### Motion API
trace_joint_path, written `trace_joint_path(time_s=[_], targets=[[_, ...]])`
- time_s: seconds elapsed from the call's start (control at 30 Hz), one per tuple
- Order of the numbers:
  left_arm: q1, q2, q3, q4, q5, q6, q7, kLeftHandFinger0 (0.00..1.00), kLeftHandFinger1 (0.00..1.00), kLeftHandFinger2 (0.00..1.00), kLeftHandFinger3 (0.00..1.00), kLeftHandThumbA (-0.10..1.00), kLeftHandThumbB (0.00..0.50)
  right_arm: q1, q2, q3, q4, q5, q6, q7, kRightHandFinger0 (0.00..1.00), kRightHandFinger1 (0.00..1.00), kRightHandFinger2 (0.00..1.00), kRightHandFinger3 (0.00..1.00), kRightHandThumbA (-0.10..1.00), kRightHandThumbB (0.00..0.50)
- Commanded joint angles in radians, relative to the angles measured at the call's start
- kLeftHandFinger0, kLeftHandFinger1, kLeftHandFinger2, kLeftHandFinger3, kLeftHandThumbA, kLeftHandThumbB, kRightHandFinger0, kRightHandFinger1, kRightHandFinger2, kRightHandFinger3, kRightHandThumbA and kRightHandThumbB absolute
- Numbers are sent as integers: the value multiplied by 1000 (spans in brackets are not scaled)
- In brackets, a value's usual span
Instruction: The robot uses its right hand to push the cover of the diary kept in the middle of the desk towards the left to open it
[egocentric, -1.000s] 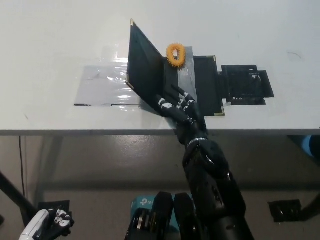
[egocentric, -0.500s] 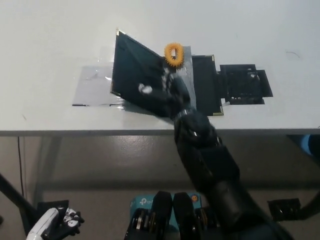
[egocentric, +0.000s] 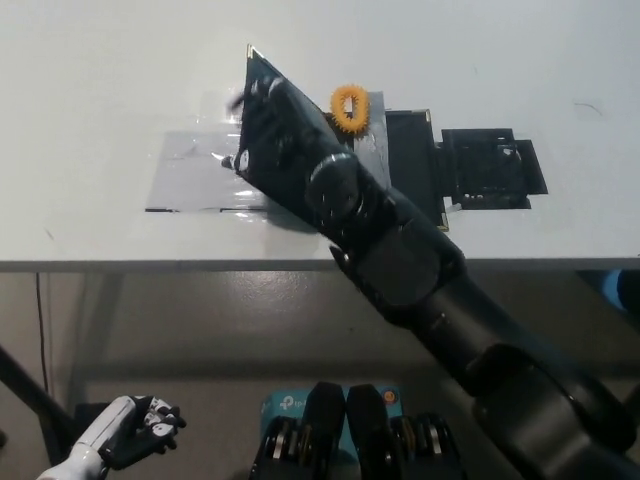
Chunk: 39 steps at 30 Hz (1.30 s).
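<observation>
My right arm (egocentric: 420, 280) lies across the diary (egocentric: 410, 160), spine running away from me; my right hand (egocentric: 268, 130) presses the raised cover (egocentric: 252, 75) — tilted, leftward of the hand. It grips nothing; finger spread I cannot tell. Since a second ago the hand has slid further left. My left hand (egocentric: 135, 432) rests low, far off — loosely curled.
</observation>
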Motion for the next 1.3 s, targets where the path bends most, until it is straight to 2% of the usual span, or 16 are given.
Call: trace_joint_path(time_s=[0.0, 0.03, 0.1, 0.13, 0.17, 0.2, 0.23, 0.5, 0.6, 0.63, 0.8, 0.93, 1.0, 1.1, 1.17, 1.27], targets=[[-16, 39, 4, -26, 16, 6, -18, 556, 635, 314, 426, 426, 500, -7, -40, 68, -56, -155, 47, 51, 25, 44, 61, 313, 1000, 295], [-15, 37, 9, -23, 9, 4, -19, 571, 630, 314, 424, 428, 500, 17, -50, 70, -68, -154, 52, 57, 197, 214, 218, 393, 1000, 252], [-13, 35, 12, -22, 7, 9, -17, 576, 629, 312, 419, 427, 500, 61, -67, 60, -87, -146, 45, 67, 348, 373, 400, 478, 1000, 228], [-14, 33, 14, -17, 5, 4, -16, 579, 629, 304, 411, 423, 500, 77, -73, 55, -85, -145, 34, 68, 347, 364, 395, 483, 1000, 230], [-10, 33, 20, -13, 1, -4, -13, 569, 624, 293, 397, 416, 500, 112, -80, 47, -71, -144, 24, 64, 448, 463, 499, 602, 1000, 228], [-10, 33, 21, -12, 0, -5, -13, 567, 623, 292, 395, 416, 500, 117, -80, 43, -72, -148, 23, 66, 457, 468, 509, 618, 1000, 231], [-9, 33, 24, -16, -1, -6, -14, 547, 609, 288, 388, 418, 500, 133, -82, 38, -74, -149, 22, 60, 362, 371, 417, 598, 1000, 235], [-11, 24, 34, -9, -5, -2, -12, 536, 608, 282, 388, 417, 500, 231, -45, 8, -34, -155, 6, 81, 588, 598, 627, 643, 1000, 256], [-12, 20, 32, -1, -4, -3, -10, 538, 619, 294, 393, 425, 500, 275, -16, 28, -31, -185, -13, 66, 547, 549, 535, 581, 1000, 236], [-11, 18, 36, -2, -8, 0, -9, 544, 625, 293, 391, 421, 500, 285, -10, 25, -25, -185, -39, 63, 513, 509, 492, 515, 1000, 275], [2, 21, 43, -7, -11, 5, -8, 534, 610, 293, 400, 433, 500, 279, -5, 13, -41, -195, -39, 91, 565, 551, 514, 565, 1000, 250], [21, 24, 55, -9, -16, -3, -9, 525, 609, 292, 402, 459, 500, 266, -36, -21, -139, -178, 5, 144, 654, 648, 658, 694, 1000, 241], [25, 25, 60, -9, -12, 0, -7, 536, 622, 304, 420, 454, 500, 254, -57, -37, -183, -176, -1, 159, 624, 621, 655, 662, 1000, 219], [37, 30, 63, -3, -7, -18, -9, 541, 622, 308, 428, 477, 500, 240, -94, -65, -262, -177, 1, 173, 732, 683, 697, 685, 1000, 177], [46, 20, 74, -5, -14, -10, -2, 530, 617, 300, 417, 452, 500, 227, -116, -132, -350, -124, 71, 218, 781, 753, 775, 822, 1000, 182], [55, 8, 91, 8, -25, -17, 5, 474, 574, 260, 371, 440, 500, 206, -130, -271, -495, -28, 209, 269, 935, 858, 763, 829, 1000, 194]])
